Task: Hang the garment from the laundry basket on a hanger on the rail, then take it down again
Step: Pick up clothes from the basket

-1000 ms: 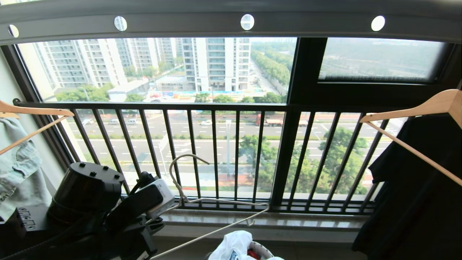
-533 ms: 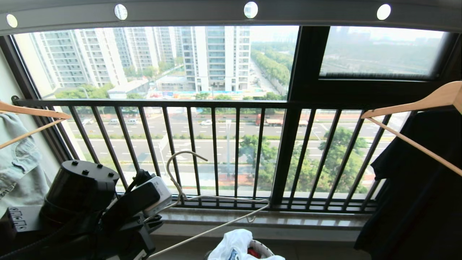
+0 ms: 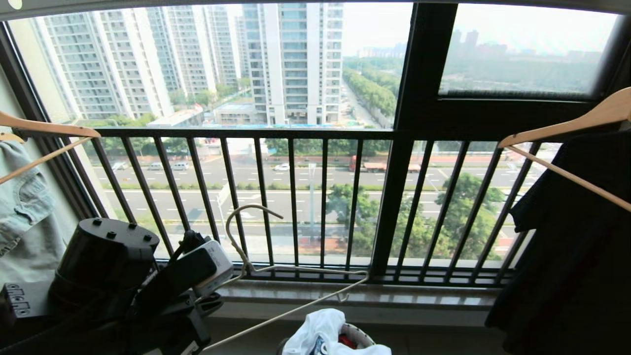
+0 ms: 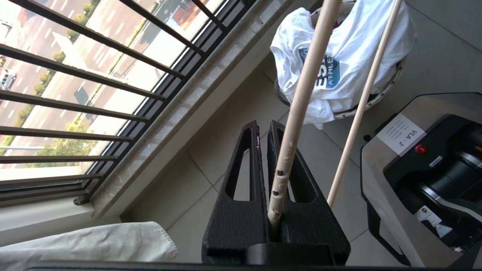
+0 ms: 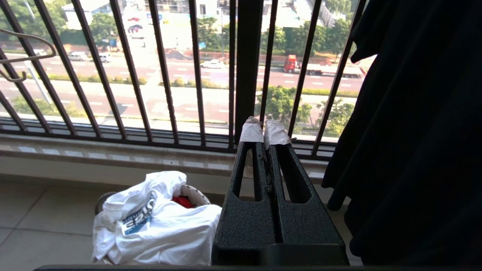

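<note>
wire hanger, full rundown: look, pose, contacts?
The hanger is a thin cream-white triangular wire with a long curved hook and a small notch hook near its right corner. Its coating is chipped near the grip. It is held off the floor, hook up in front of the black railing, with the left gripper shut on one bar. It carries nothing; the garment lies in the laundry basket beyond it.
</note>
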{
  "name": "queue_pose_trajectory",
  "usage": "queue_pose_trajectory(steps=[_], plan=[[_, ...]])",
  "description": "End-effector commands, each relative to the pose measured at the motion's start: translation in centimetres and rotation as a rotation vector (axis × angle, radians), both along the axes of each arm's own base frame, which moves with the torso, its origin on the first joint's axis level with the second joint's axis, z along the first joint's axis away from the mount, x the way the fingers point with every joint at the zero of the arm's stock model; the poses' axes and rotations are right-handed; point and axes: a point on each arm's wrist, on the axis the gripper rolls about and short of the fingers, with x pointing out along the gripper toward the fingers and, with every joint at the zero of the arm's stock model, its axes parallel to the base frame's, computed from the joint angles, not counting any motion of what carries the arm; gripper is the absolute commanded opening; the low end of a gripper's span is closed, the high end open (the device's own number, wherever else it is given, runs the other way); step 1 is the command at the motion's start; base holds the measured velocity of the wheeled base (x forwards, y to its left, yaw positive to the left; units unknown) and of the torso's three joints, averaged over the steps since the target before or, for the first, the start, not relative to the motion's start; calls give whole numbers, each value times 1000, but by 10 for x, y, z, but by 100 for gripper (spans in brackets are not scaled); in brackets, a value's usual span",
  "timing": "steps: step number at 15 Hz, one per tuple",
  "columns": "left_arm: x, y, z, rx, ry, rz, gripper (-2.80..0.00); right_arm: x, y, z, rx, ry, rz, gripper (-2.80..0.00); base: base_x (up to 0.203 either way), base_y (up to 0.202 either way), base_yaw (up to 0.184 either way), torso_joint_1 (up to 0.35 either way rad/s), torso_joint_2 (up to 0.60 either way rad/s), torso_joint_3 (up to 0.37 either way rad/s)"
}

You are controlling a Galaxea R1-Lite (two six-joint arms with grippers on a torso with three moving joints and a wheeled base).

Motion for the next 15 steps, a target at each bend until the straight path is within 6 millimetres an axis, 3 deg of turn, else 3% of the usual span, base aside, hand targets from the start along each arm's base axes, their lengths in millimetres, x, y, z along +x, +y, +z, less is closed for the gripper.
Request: queue_pose_trajectory(steps=[1,15], plan=[[-1,1,1,-2,-8,-1,-280,0,0,0,0,1,1,-280,0,0,0,-137,306,172],[-6,4,7,-20,-32,-2,-280,0,0,0,0,0,1,-280,0,0,0,-157,346,188]])
